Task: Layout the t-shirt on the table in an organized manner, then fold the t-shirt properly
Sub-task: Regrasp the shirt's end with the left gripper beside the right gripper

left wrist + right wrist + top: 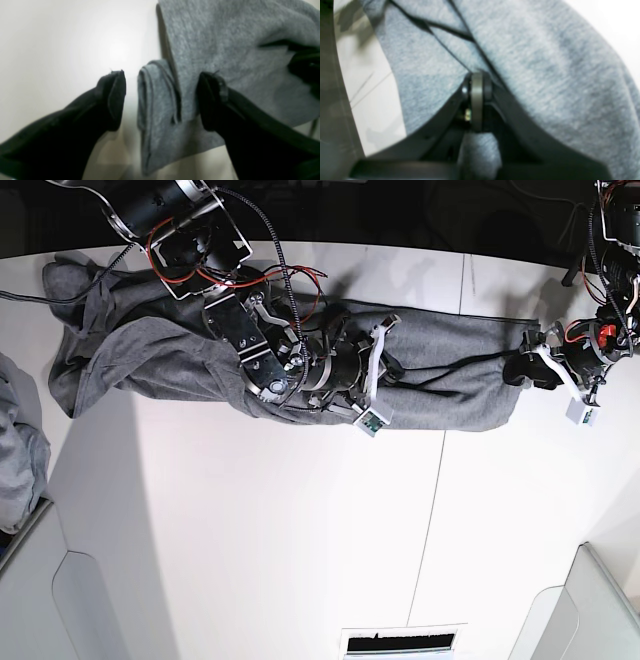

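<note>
With our left jaws point(161, 100) spread around a folded hem and right jaws point(477, 100) clamped on the t-shirt point(450, 370), we judge layout underway: next, pinch left and stretch flat over the desk point(300, 530).

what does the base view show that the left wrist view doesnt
Only the base view shows the whole t-shirt stretched across the table, the right claw on its middle, a paler cloth bundle and grey bins. Only the left wrist view shows the left claw open, its fingers either side of a folded hem edge. Both show the grey shirt on the white tabletop.
</note>
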